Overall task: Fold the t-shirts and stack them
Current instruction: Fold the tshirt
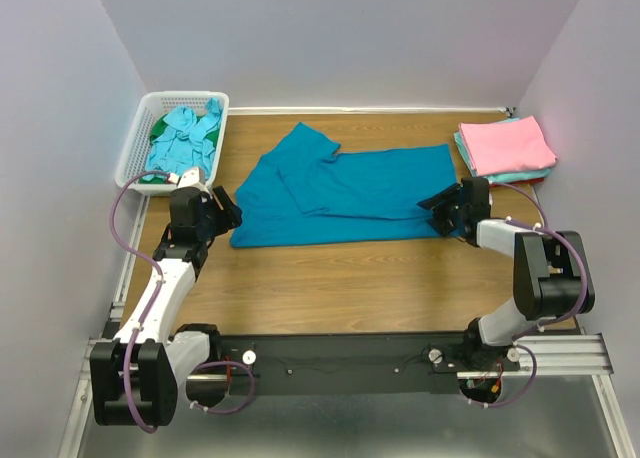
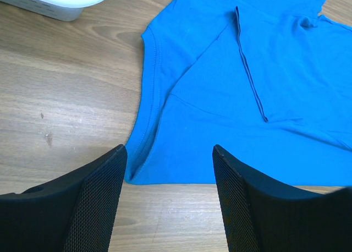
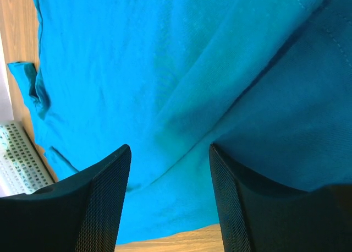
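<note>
A deep teal-blue t-shirt lies flat across the middle of the wooden table, part folded, with one sleeve pointing to the far left. My left gripper hovers open at the shirt's near left corner, nothing between its fingers. My right gripper stands open over the shirt's right end, and the cloth there shows no pinch. A folded stack with a pink t-shirt on top sits at the far right. More crumpled aqua and green t-shirts fill the basket.
The white slotted basket stands at the far left corner, its rim in the left wrist view. Grey walls close in the table on three sides. A black rail runs along the near edge between the arm bases.
</note>
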`<action>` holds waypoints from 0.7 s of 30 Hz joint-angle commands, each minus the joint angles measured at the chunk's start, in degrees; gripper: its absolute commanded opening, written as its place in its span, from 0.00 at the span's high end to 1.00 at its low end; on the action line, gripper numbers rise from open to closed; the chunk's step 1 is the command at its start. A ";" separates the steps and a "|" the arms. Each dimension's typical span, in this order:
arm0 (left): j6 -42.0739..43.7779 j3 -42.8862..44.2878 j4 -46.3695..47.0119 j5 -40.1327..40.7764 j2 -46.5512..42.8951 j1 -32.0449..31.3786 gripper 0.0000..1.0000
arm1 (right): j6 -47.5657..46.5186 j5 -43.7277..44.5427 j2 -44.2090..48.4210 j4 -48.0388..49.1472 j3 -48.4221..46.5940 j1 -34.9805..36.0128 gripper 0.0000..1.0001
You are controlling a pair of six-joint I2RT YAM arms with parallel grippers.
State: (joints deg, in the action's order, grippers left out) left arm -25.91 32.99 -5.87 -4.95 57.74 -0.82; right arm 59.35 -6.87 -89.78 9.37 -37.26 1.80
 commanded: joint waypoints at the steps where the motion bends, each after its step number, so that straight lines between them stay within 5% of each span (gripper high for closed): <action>1: 0.86 -0.30 1.12 -0.06 0.27 0.29 0.28 | -0.37 2.83 1.53 0.04 -1.24 0.31 0.34; 14: 0.95 -0.39 1.03 -0.15 0.45 0.29 0.28 | -1.52 6.61 4.96 -3.56 7.19 -1.19 0.34; 21: 0.95 -0.39 1.03 -0.23 0.71 0.29 0.28 | -4.86 6.78 8.65 -6.46 2.98 -1.63 0.35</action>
State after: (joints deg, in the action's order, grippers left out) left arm -25.89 32.99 -5.67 -4.97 58.15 -0.82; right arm 57.19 -3.03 -83.02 7.05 -32.08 0.69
